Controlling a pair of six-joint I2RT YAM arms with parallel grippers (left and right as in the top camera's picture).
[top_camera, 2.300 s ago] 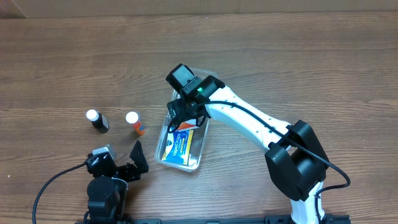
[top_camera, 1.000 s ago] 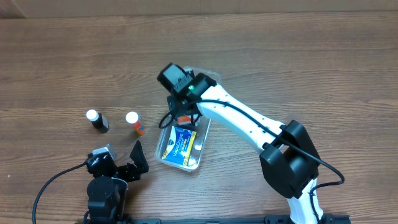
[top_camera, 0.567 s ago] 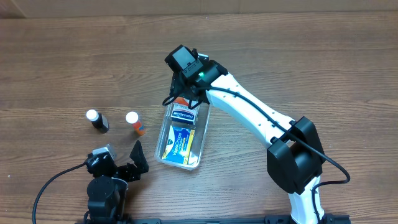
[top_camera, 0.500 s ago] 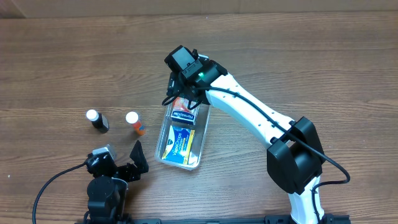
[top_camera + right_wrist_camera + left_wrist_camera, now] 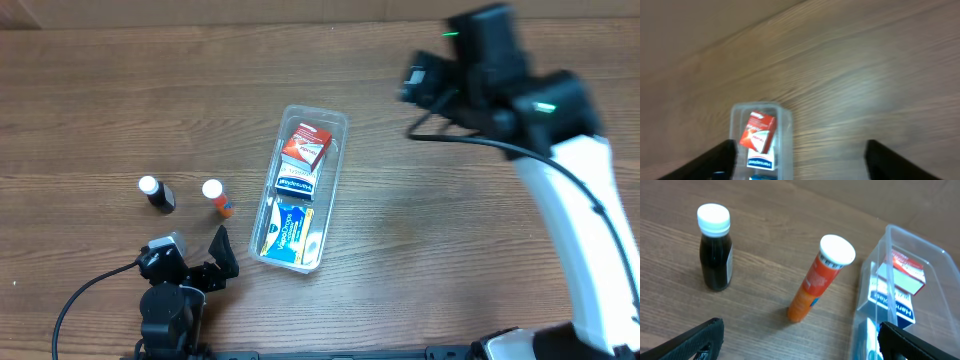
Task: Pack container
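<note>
The clear container (image 5: 335,158) lies at the table's middle. It holds a red box (image 5: 305,145) at its far end, a dark blue box (image 5: 296,184) in the middle and a blue-and-yellow box (image 5: 284,232) at the near end. My right gripper (image 5: 425,85) is raised to the upper right, well away from the container, open and empty. In the right wrist view (image 5: 800,162) its jaws stand wide apart, with the container (image 5: 785,131) and the red box (image 5: 758,131) at the lower left. My left gripper (image 5: 222,262) rests at the front left, open (image 5: 800,345) and empty.
A dark bottle with a white cap (image 5: 156,193) and an orange tube with a white cap (image 5: 217,197) stand left of the container. Both show in the left wrist view, the bottle (image 5: 715,247) and the tube (image 5: 820,277), beside the container's wall (image 5: 875,265).
My right gripper has left the container's far end and swung up and to the right. The red box now lies uncovered in the container's far end. The left arm has not moved.
</note>
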